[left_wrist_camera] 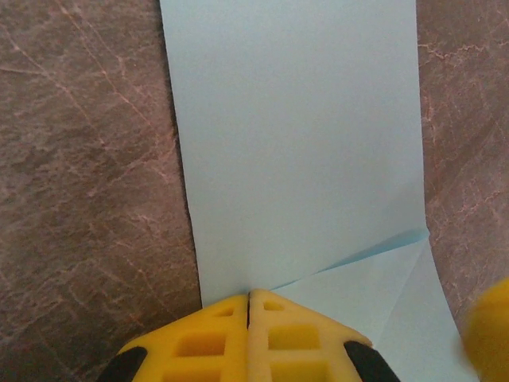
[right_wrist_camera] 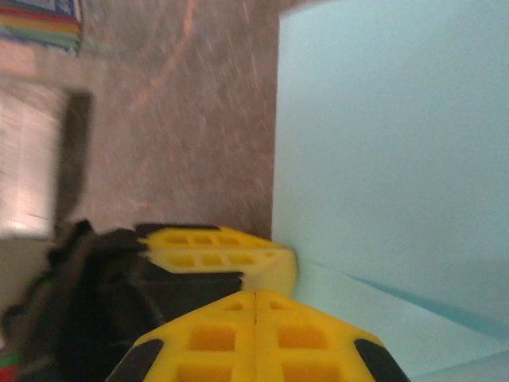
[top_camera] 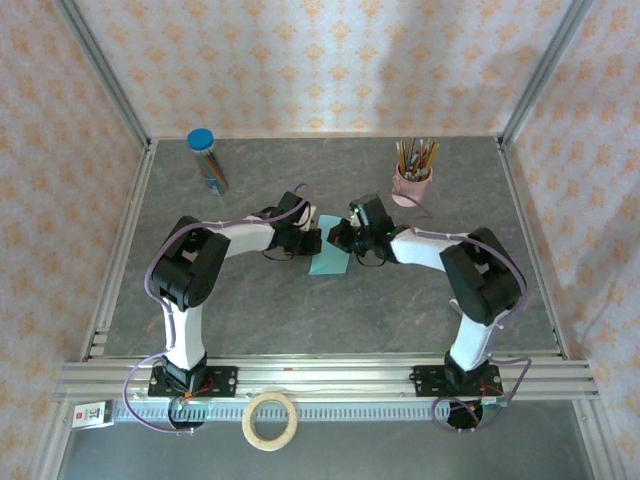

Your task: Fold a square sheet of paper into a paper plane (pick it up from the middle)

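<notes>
The square sheet of paper [top_camera: 330, 260] lies on the table between the two arms; in the left wrist view the sheet [left_wrist_camera: 298, 135] is a light turquoise strip with one near corner turned over into a triangular flap [left_wrist_camera: 374, 286]. My left gripper [left_wrist_camera: 249, 296] is shut, its yellow tips resting on the paper at the flap's crease, with nothing between them. From above, the left gripper [top_camera: 308, 238] and the right gripper [top_camera: 338, 240] nearly meet over the paper's middle. The right gripper [right_wrist_camera: 255, 294] is shut too, beside the left's fingers [right_wrist_camera: 227, 256] at the paper's [right_wrist_camera: 398, 151] edge.
A tube with a blue lid [top_camera: 207, 158] stands at the back left and a pink cup of pencils [top_camera: 413, 175] at the back right. A roll of tape [top_camera: 271, 420] lies in front of the base rail. Patterned walls enclose the table on three sides.
</notes>
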